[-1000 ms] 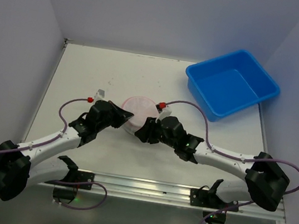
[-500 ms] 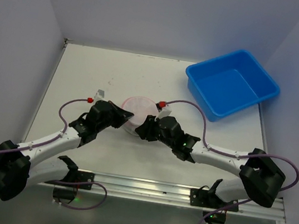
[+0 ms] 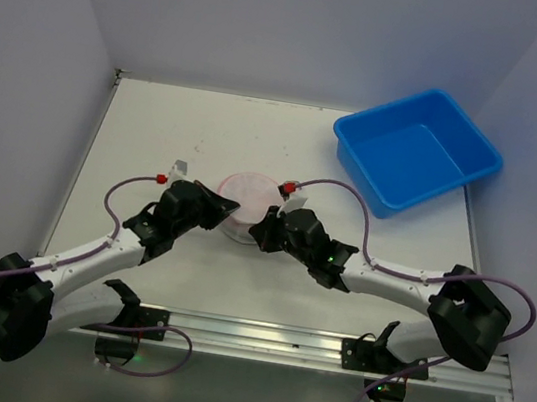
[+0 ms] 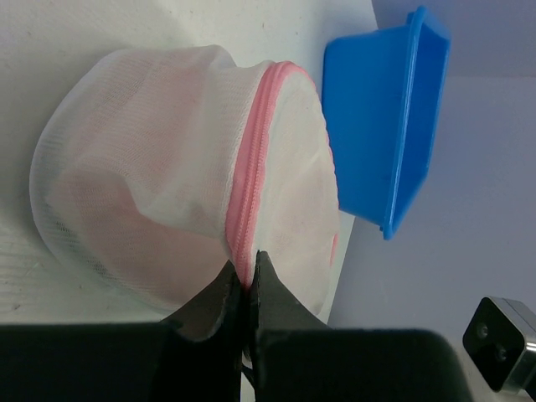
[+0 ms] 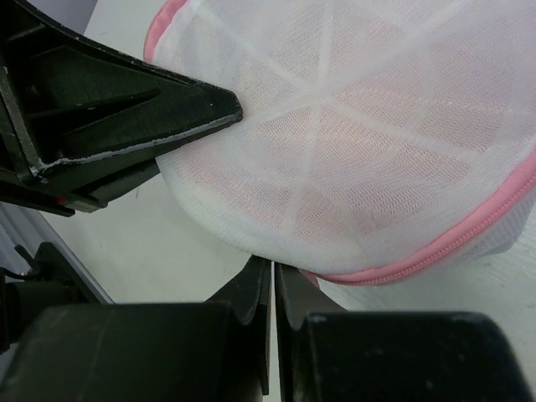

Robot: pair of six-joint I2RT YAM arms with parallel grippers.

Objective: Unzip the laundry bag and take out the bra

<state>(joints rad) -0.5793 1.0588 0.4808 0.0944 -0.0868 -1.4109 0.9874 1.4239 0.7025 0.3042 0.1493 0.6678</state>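
- i see the laundry bag centred on the surface
- left pincer, at its 8 o'clock, clamps the pink zipper trim
- right pincer, at 5 o'clock, closed tight against the bag's edge

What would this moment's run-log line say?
left tool: shut on laundry bag at pink zipper | right tool: shut at bag's edge, grip unclear | zipper closed | blue tub empty
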